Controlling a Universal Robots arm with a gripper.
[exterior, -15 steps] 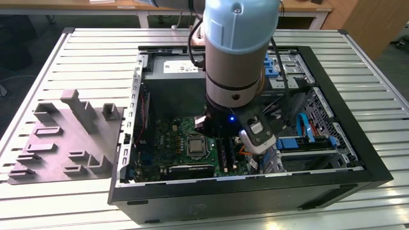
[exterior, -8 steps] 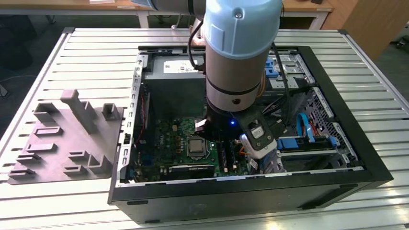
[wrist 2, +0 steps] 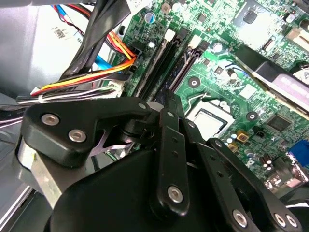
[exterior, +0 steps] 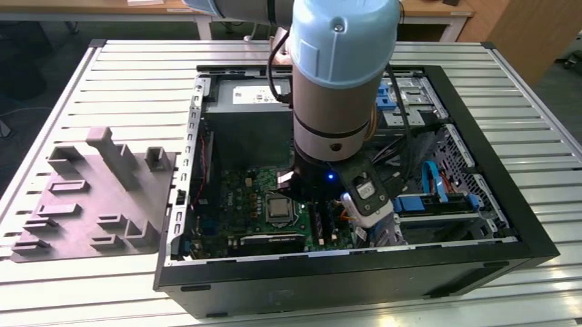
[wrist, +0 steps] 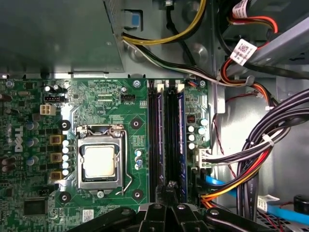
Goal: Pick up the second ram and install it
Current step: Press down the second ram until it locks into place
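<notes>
My gripper (exterior: 311,199) is down inside the open computer case, over the green motherboard (exterior: 238,204). In both wrist views its black fingertips (wrist: 169,189) (wrist 2: 165,99) are together right at the long memory slots (wrist: 155,140). A dark stick with a blue edge, the second ram (wrist: 181,145), stands on edge in the slot row just beside the fingertips. The fingers are shut and don't clamp it; whether they rest against it is hidden by the gripper's own links. In the second wrist view the slots (wrist 2: 161,58) run away from the fingertips.
The processor socket (wrist: 99,162) lies close beside the slots. Bundled cables (wrist: 260,150) and a blue flat cable (exterior: 435,182) crowd the other side. The power supply (exterior: 245,95) fills the far end of the case. A grey parts fixture (exterior: 91,197) sits on the slatted table at the exterior view's left.
</notes>
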